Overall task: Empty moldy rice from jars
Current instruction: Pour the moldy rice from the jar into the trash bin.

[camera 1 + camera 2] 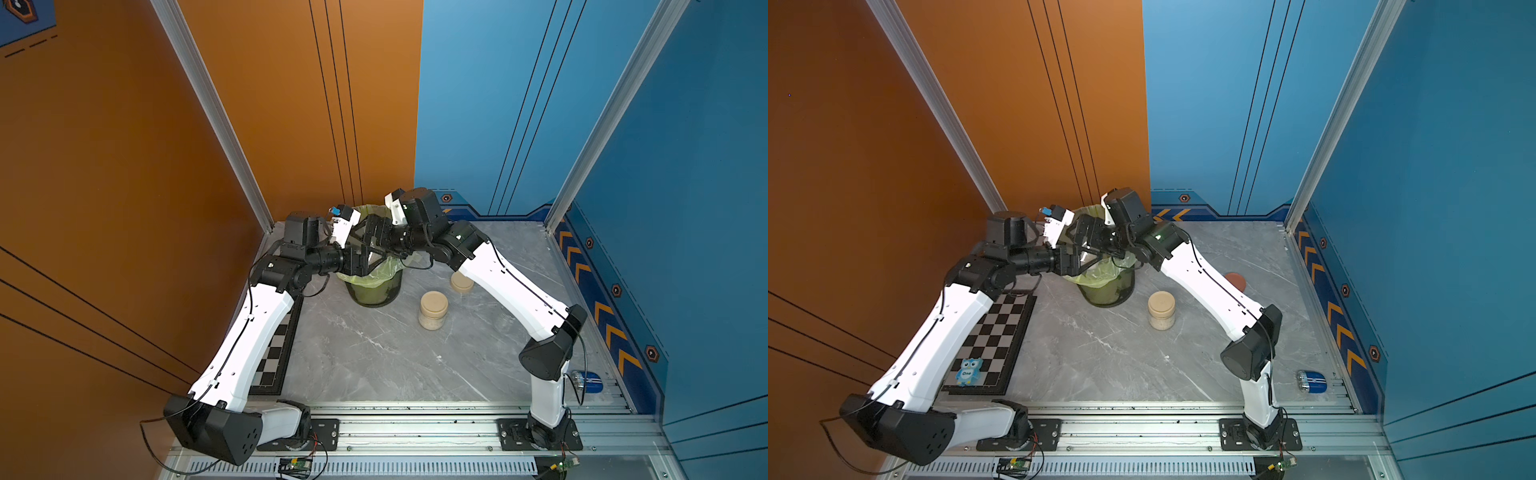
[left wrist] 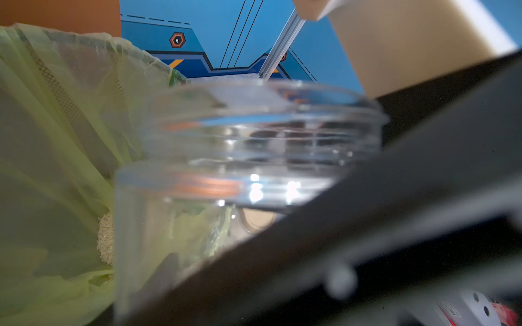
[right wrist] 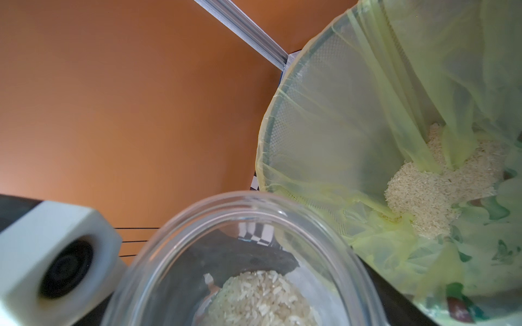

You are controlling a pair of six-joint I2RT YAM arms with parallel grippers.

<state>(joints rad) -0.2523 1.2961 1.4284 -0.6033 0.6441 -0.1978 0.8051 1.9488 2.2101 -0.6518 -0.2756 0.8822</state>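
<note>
- The step in hand is judged to be the pouring-out of the open jar (image 3: 282,214), which is held aloft above the bin (image 1: 374,296) at the far left of the table (image 1: 374,357).
- The lid is off. The moldy rice (image 3: 262,296) is seen as a small heap inside the jar, so the jar is not yet empty.
- More rice (image 3: 423,192) lies in the green bag (image 3: 353,118) that lines the bin, so part of the emptying is taken as done.
- The left gripper (image 1: 371,258) is judged to be clamped on the open jar: in the left wrist view a dark finger (image 2: 367,225) is seen lying along the clear wall.
- The right gripper (image 1: 362,237) is held close over the same jar. Its jaws are hidden in every view, so whether it is released or clenched cannot be told.
- A lidded jar (image 1: 433,309) with rice inside is stood on the table to the right of the bin. A loose beige lid (image 1: 461,282) is partly hidden behind the right arm.
- A reddish-brown lid (image 1: 1235,280) is laid on the table further right.
- For the next move, the jar's mouth should be brought inside the bin's rim and tipped well down, so that no grains are spilled onto the table.
</note>
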